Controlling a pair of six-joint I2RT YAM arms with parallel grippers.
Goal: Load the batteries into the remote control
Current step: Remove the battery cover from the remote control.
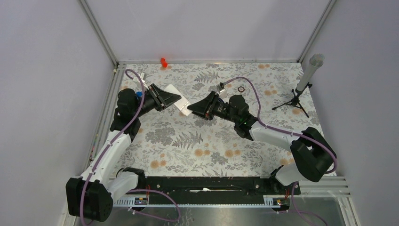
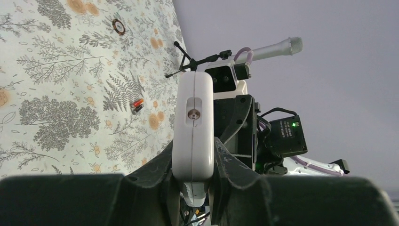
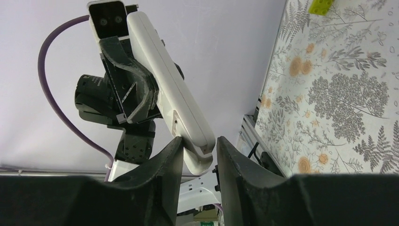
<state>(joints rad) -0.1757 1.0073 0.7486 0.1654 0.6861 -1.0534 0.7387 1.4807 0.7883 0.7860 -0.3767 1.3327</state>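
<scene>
The white remote control point(image 1: 181, 104) hangs in the air between both arms, edge-on to each wrist camera. My left gripper point(image 2: 193, 157) is shut on one end of the remote control point(image 2: 193, 117). My right gripper point(image 3: 199, 143) has its jaws part open around the other end of the remote control point(image 3: 164, 80), where a stepped white tip shows. Two batteries, one red and one black, lie on the floral table, apart from both grippers. In the top view my left gripper point(image 1: 171, 98) and right gripper point(image 1: 190, 109) meet nose to nose.
A small dark ring point(image 1: 241, 88) lies at the back right. A grey tube on a black tripod point(image 1: 306, 80) stands by the right wall. A bright red piece point(image 1: 163, 62) sits at the back edge. A yellow-green block point(image 3: 321, 4) shows on the floral cloth point(image 1: 188, 141).
</scene>
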